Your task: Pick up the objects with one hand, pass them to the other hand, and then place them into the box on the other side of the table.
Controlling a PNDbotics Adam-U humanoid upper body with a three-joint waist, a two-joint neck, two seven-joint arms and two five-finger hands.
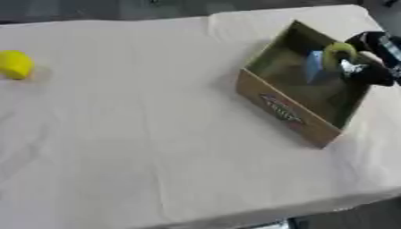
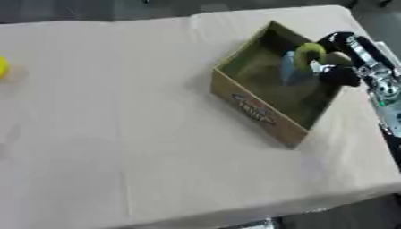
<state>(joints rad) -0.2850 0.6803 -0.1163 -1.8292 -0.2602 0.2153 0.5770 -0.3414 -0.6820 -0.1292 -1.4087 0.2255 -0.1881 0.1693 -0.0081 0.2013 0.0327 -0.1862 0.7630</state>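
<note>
An open cardboard box stands on the right side of the table, turned at an angle. My right hand reaches in over its far right wall, its fingers curled round a yellow-green rounded object held above the box's inside. A blue object shows inside the box beside that hand. At the far left edge of the table lies a yellow rounded object. My left hand is in neither view.
A pale cloth covers the table, with creases running across it. The table's front edge runs along the bottom, and its right edge lies just past the box.
</note>
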